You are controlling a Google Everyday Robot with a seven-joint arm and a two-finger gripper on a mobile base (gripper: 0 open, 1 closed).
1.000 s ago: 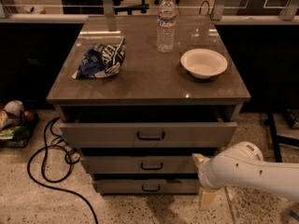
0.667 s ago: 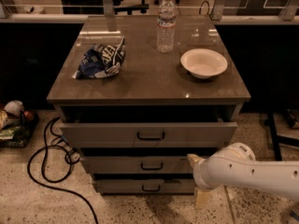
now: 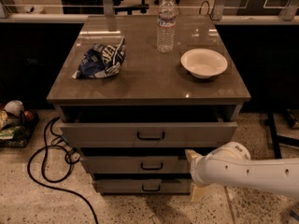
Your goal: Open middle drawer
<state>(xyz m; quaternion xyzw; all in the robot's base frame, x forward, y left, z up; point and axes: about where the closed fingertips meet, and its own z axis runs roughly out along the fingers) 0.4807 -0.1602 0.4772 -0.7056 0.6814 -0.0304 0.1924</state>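
Observation:
The grey cabinet has three stacked drawers. The top drawer (image 3: pixel 117 133) stands pulled out part way, with a dark gap behind its front. The middle drawer (image 3: pixel 121 164) sits below it, further in than the top one, and its small black bar handle (image 3: pixel 152 166) is free. The bottom drawer (image 3: pixel 121 186) is in. My gripper (image 3: pixel 192 173), on a white arm (image 3: pixel 252 171) coming in from the right, is at the right end of the middle drawer's front. Its cream fingers (image 3: pixel 189 154) stand apart, one above the other, and it holds nothing. It is right of the handle and apart from it.
On the cabinet top (image 3: pixel 149 83) lie a crumpled blue chip bag (image 3: pixel 100 59), a water bottle (image 3: pixel 166 23) and a white bowl (image 3: pixel 204 62). A black cable (image 3: pixel 46 153) loops on the floor at the left. Some clutter (image 3: pixel 14 120) lies at the far left. A black stand leg (image 3: pixel 274 134) is at the right.
My arm and gripper have moved a little to the left, closer to the right end of the middle drawer front. The drawers have not moved.

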